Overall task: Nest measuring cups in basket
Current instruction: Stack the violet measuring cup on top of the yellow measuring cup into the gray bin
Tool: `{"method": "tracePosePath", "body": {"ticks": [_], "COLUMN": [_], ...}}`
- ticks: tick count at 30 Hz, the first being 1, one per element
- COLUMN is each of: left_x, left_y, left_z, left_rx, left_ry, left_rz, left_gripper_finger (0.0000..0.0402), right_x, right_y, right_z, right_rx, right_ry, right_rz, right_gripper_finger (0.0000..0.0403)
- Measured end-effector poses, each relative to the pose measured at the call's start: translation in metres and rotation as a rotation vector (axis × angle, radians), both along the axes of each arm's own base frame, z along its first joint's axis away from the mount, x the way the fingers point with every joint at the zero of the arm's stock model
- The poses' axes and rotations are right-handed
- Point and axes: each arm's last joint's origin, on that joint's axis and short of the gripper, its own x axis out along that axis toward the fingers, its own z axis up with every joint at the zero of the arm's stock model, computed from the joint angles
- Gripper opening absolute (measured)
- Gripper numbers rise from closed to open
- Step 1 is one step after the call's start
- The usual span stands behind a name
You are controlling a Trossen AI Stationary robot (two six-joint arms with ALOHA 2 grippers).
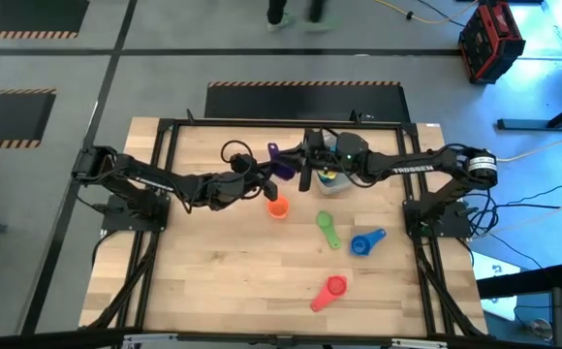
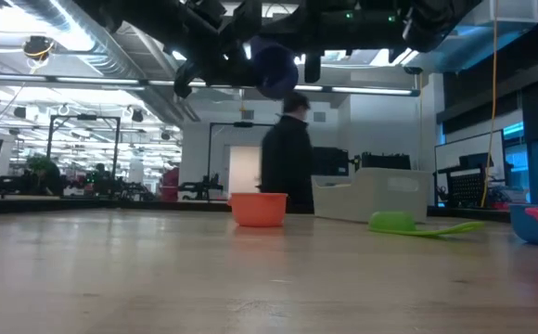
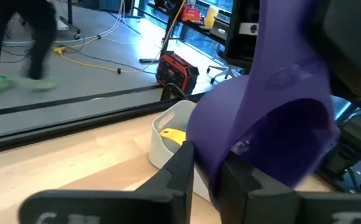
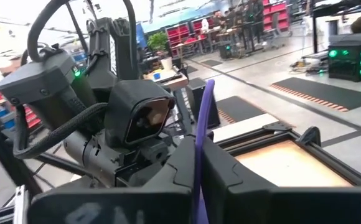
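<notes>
Red cup (image 1: 334, 287), blue cup (image 1: 361, 243), green cup (image 1: 326, 224), orange cup (image 1: 278, 207) loose on desk (image 1: 213, 291), near side. Purple cup (image 1: 279, 161) aloft mid-desk: left gripper (image 3: 206, 171) pinching bowl, right gripper (image 4: 198, 163) pinching handle (handover pose), both arms stretched inward. Basket (image 3: 168, 134) just beyond, under right arm, yellow cup (image 3: 173, 135) inside.

Purple cup (image 1: 283, 167): raised off the table at about 12 o'clock of the table's centre, bowl opening facing the left wrist camera, flat handle (image 4: 203, 134) pointing up.

Basket (image 3: 168, 134): pale rounded tub on the far table area at about 1 o'clock, upright, with a yellow cup (image 3: 173, 135) lying inside.

Orange cup (image 1: 277, 207): upright, near centre.

Green cup (image 1: 327, 229): at 4 o'clock of the orange cup.

Blue cup (image 1: 363, 242): just beside the green cup, at its 3 o'clock.

Red cup (image 1: 331, 290): at 5 o'clock, nearest the front edge, well apart from the others.
</notes>
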Motion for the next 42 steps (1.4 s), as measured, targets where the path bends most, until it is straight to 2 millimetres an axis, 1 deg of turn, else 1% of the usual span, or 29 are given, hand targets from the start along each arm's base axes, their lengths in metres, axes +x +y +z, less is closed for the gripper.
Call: {"method": "tracePosePath", "body": {"ticks": [7,11,14,18,21,25,28,31,34,42], "left_x": [0.000,0.001,0.001,0.002,0.002,0.002,0.002,0.002,0.002,0.002], "left_y": [-0.001,-0.001,-0.002,-0.004,-0.003,-0.003,-0.003,-0.003,-0.003,-0.003], "left_z": [0.001,0.001,0.000,0.000,0.000,0.000,0.000,0.000,0.000,0.000], "left_rx": [-0.010,-0.014,-0.025,-0.035,-0.035,-0.034,-0.033,-0.033,-0.033,-0.033], "left_ry": [-0.015,-0.013,-0.009,-0.006,-0.005,-0.004,-0.004,-0.004,-0.004,-0.003], "left_rz": [-0.014,-0.034,-0.081,-0.132,-0.133,-0.132,-0.131,-0.130,-0.130,-0.129], "left_gripper_finger": [0.0103,0.0119,0.0120,0.0121,0.0121,0.0121,0.0121,0.0121,0.0121,0.0121], "right_x": [-0.011,-0.024,-0.041,-0.071,-0.092,-0.111,-0.116,-0.116,-0.114,-0.108], "right_y": [-0.019,-0.033,-0.046,-0.066,-0.082,-0.101,-0.110,-0.112,-0.113,-0.119], "right_z": [0.006,0.015,0.021,0.034,0.036,0.026,0.009,-0.007,-0.018,-0.034], "right_rx": [0.038,0.051,0.073,0.099,0.148,0.247,0.321,0.368,0.387,0.430], "right_ry": [0.006,0.028,0.075,0.109,0.151,0.236,0.327,0.413,0.460,0.493], "right_rz": [0.068,0.097,0.100,0.106,0.133,0.120,0.106,0.128,0.157,0.195], "right_gripper_finger": [0.0009,0.0009,0.0009,0.0009,0.0009,0.0012,0.0010,0.0010,0.0012,0.0010]}}
